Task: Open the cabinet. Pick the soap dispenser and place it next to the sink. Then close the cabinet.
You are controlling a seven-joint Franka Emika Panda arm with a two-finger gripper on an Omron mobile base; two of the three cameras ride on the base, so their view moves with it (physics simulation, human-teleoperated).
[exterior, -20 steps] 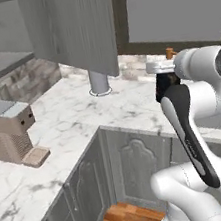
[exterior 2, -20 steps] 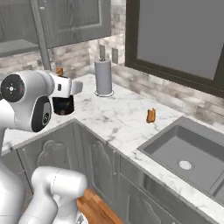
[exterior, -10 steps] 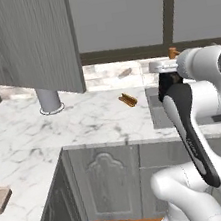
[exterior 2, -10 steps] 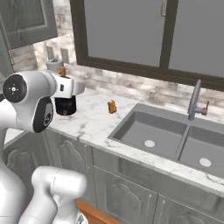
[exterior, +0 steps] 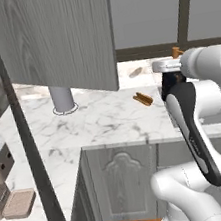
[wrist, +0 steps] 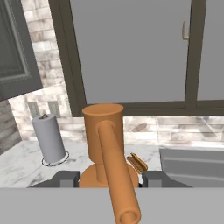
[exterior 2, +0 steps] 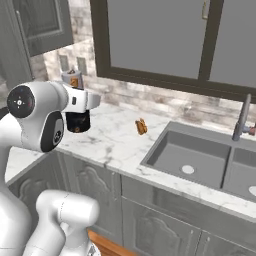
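Soap dispenser (wrist: pixel 105 151) sits clamped upright in my gripper (wrist: pixel 107 178), carried above the bench (exterior 2: pixel 120 145) left of the sink (exterior 2: pixel 200 160) so I can set it beside the basin, the cabinet (exterior: pixel 56 40) door hanging open.

I see an orange-brown soap dispenser (wrist: pixel 105 151) with a long spout pointing toward me, clamped between two grey fingers (wrist: pixel 65 178). Behind it, a grey paper towel roll (wrist: pixel 49 138) stands upright on the white marble counter (wrist: pixel 26 164). A small brown hot dog (wrist: pixel 137 162) lies near a grey sink (wrist: pixel 192 162).
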